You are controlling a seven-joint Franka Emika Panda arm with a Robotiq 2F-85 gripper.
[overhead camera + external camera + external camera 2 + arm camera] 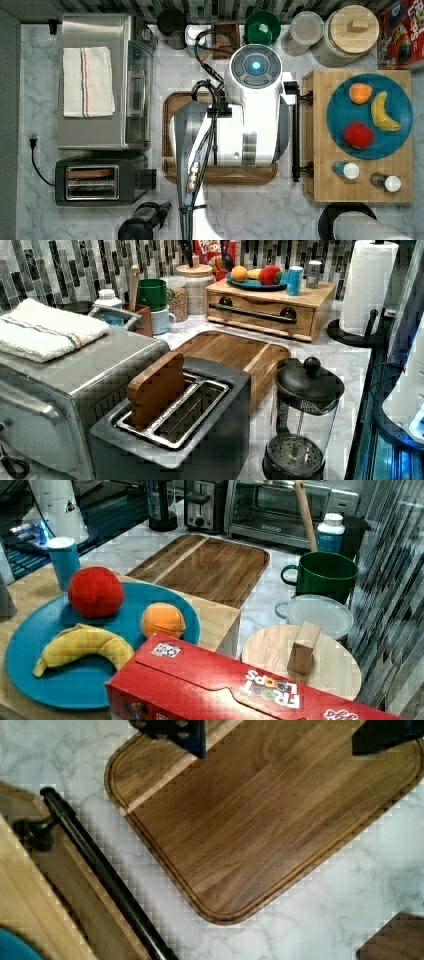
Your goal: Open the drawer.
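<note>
Nothing was done yet, as far as I could judge: the drawer [260, 315] sat flush in its pale bamboo box at the far end of the marble worktop [350, 365], looking fully shut, with its long black bar handle [252, 312] on two round black brackets untouched. The claw [280, 737] hung over the darker brown tray [260, 820], its two black fingers [172, 732] spread well apart and gripping nothing. In the wrist view the handle ran past just beside the tray's rounded corner, apart from the fingers, so I'd say the whole job was left: reach the bar, close on it, pull. In the top view the white arm [255, 110] covered the tray, with the handle just off the top view's right of it. The drawer front was smooth, light, straight-grained wood; the bar a slim matte cylinder, easy to hook, I reckoned. The tray had warmer streaked grain and a groove round its rim. On top of the box lay a glossy blue plate [255, 284] of fruit.
</note>
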